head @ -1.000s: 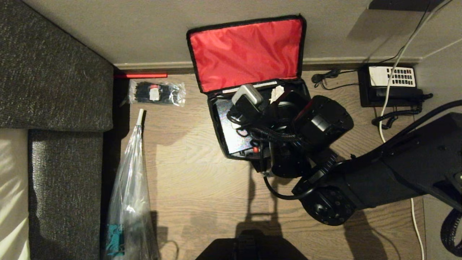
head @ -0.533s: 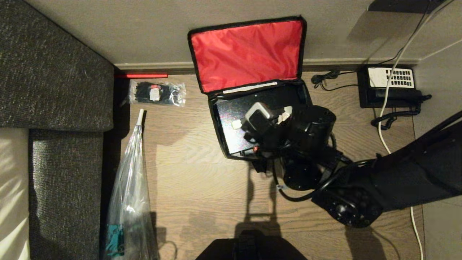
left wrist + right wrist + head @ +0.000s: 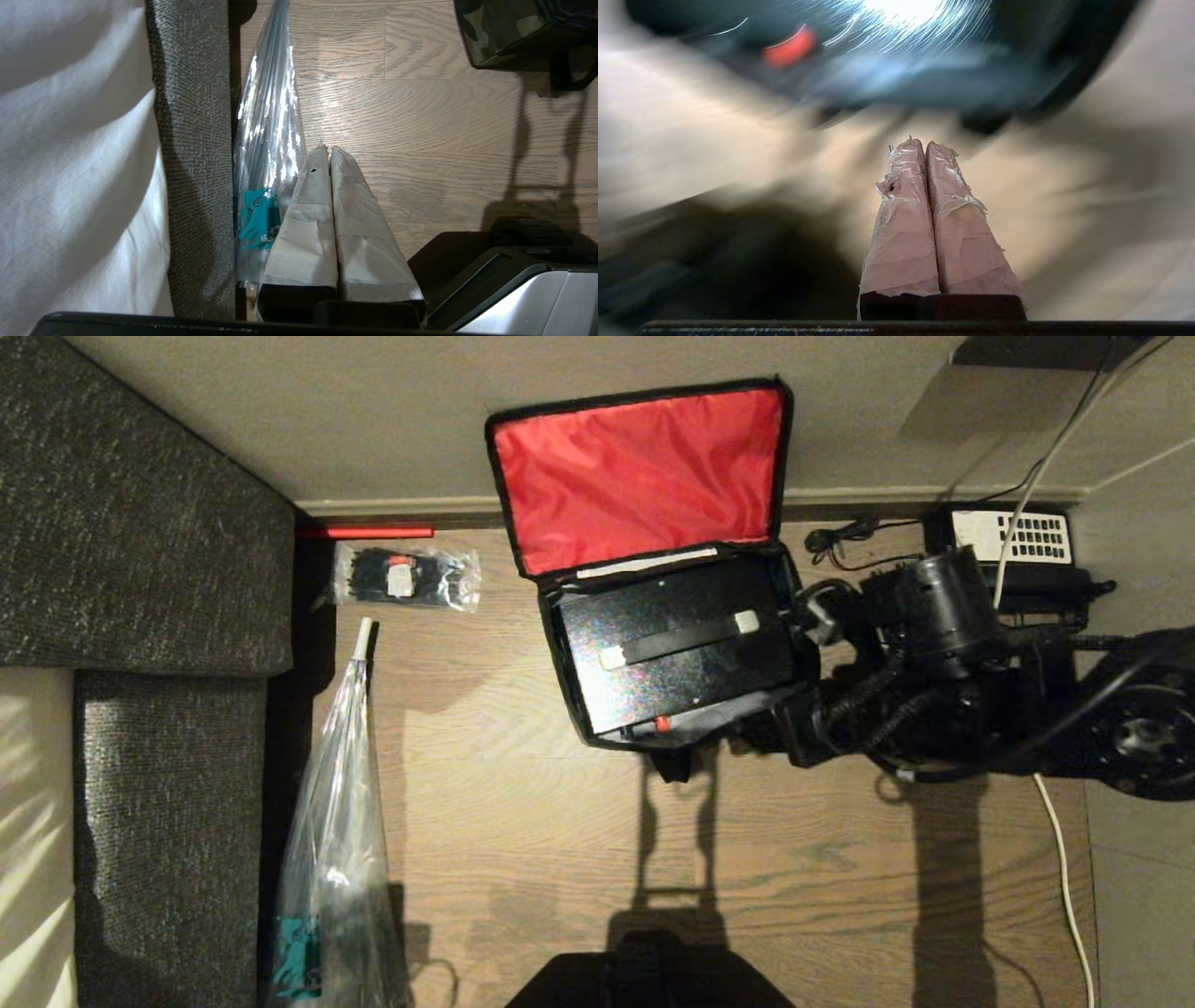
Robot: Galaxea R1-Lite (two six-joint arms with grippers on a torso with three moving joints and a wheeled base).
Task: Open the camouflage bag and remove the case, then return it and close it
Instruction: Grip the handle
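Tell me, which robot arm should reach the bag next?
Probably the right. The right gripper, shut and empty, hangs beside the open camouflage bag holding the case. The left gripper sits far off by the sofa.

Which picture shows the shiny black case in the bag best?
The head view shows the case best: its whole sparkly top lies in the open camouflage bag. The right wrist view shows only a blurred dark shape with a red spot. The left wrist view shows just a corner of the bag, no case.

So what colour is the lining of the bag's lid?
Red; the lid lining shows best in the head view.
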